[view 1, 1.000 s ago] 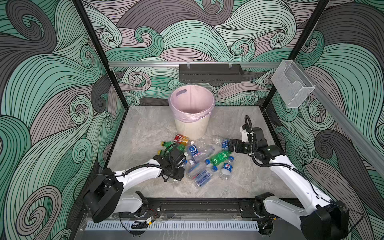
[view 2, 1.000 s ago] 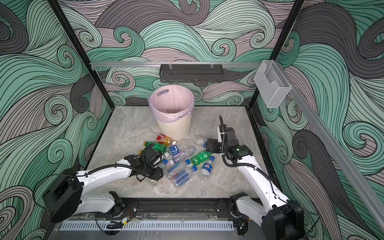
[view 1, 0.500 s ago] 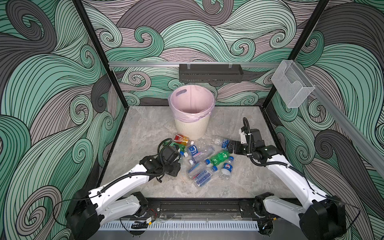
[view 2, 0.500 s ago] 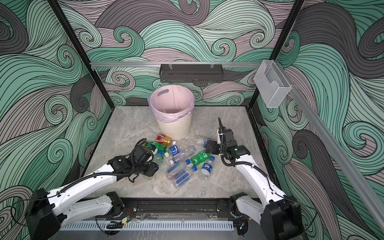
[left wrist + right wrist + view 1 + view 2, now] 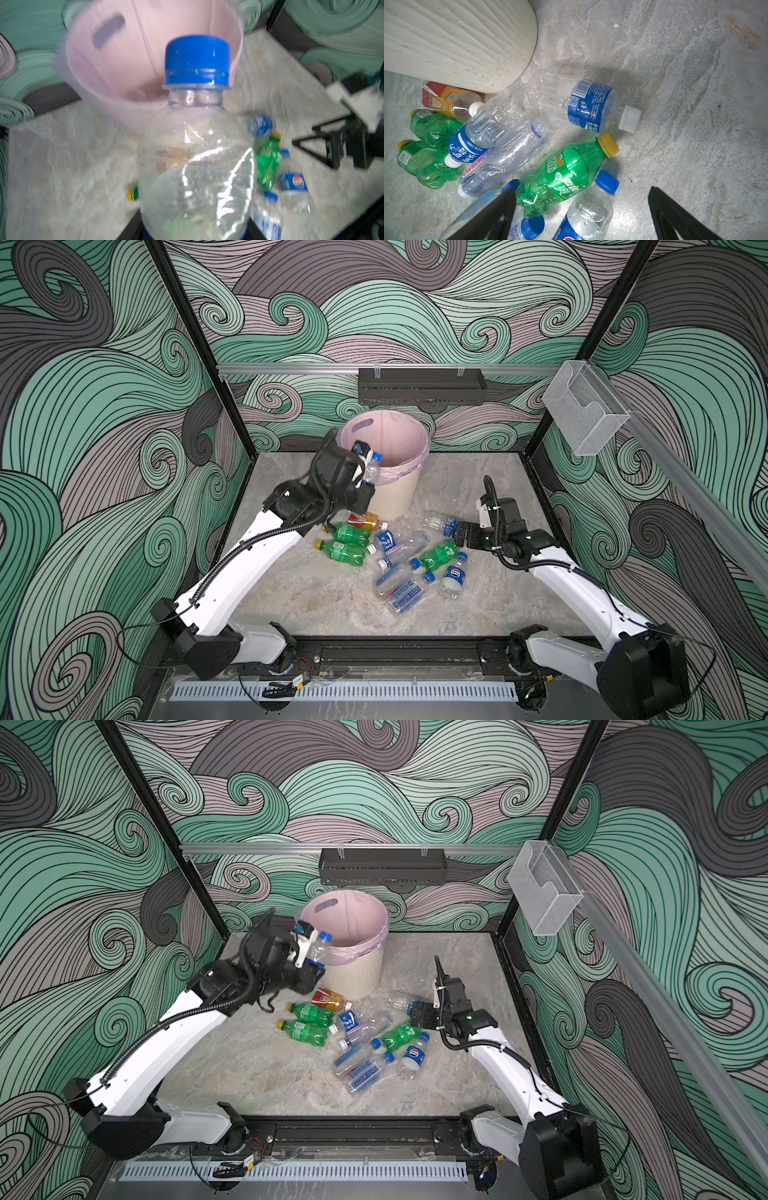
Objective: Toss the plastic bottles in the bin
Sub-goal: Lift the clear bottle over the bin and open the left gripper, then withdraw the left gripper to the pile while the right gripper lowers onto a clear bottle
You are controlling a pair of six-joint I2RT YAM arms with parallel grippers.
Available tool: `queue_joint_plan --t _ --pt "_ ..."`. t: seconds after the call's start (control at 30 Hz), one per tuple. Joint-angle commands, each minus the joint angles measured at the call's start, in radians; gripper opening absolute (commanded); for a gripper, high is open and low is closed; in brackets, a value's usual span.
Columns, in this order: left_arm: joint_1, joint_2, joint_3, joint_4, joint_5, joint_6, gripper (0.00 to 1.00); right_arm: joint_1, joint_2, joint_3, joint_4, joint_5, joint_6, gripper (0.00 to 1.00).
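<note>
My left gripper is shut on a clear plastic bottle with a blue cap, held in the air at the near left rim of the bin. In the left wrist view this bottle fills the middle, its cap toward the bin's pink-lined mouth. Several more bottles lie on the floor in front of the bin. My right gripper hovers open at the pile's right edge. In its wrist view a green bottle and a blue-labelled clear one lie between the open jaws.
A black perforated shelf hangs on the back wall above the bin. A clear box is fixed to the right wall. An orange-red labelled bottle lies against the bin's base. Patterned walls close in three sides.
My left arm rose from the pile and swung back toward the bin, carrying the clear bottle up to the rim. The right gripper shifted slightly and stays open.
</note>
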Motion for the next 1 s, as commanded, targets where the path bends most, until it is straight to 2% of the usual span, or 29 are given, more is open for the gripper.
queue_joint_plan --t 0.0,0.07,0.1,0.17,0.23,0.47,0.77,0.9,0.97 --pt "0.103 0.167 0.249 -0.027 0.150 0.070 0.54 -0.004 -0.011 -0.006 0.002 -0.026 0.036 0.99" --pt "0.152 0.279 0.427 -0.041 0.208 0.050 0.80 -0.003 -0.024 -0.018 0.003 -0.037 0.047 0.99" --pt "0.166 0.332 0.510 -0.056 0.228 0.053 0.87 -0.003 -0.033 -0.025 0.002 -0.043 0.052 0.99" --pt "0.176 0.398 0.610 -0.085 0.221 0.051 0.92 -0.003 -0.049 -0.035 0.002 -0.049 0.056 0.99" --pt "0.177 0.392 0.595 -0.072 0.217 0.050 0.93 -0.002 -0.064 -0.045 -0.008 -0.053 0.054 0.99" --pt "0.189 0.094 0.115 0.140 0.151 0.042 0.99 -0.002 -0.047 -0.014 -0.082 -0.080 0.006 0.99" --pt "0.217 -0.233 -0.302 0.076 0.020 0.043 0.99 0.022 -0.012 0.012 -0.178 -0.094 -0.003 0.97" --pt "0.223 -0.336 -0.446 0.070 -0.012 0.007 0.99 0.055 0.006 0.002 -0.205 -0.088 0.041 0.96" --pt "0.224 -0.377 -0.507 0.076 -0.018 -0.014 0.99 0.081 0.014 -0.002 -0.227 -0.049 0.093 0.94"
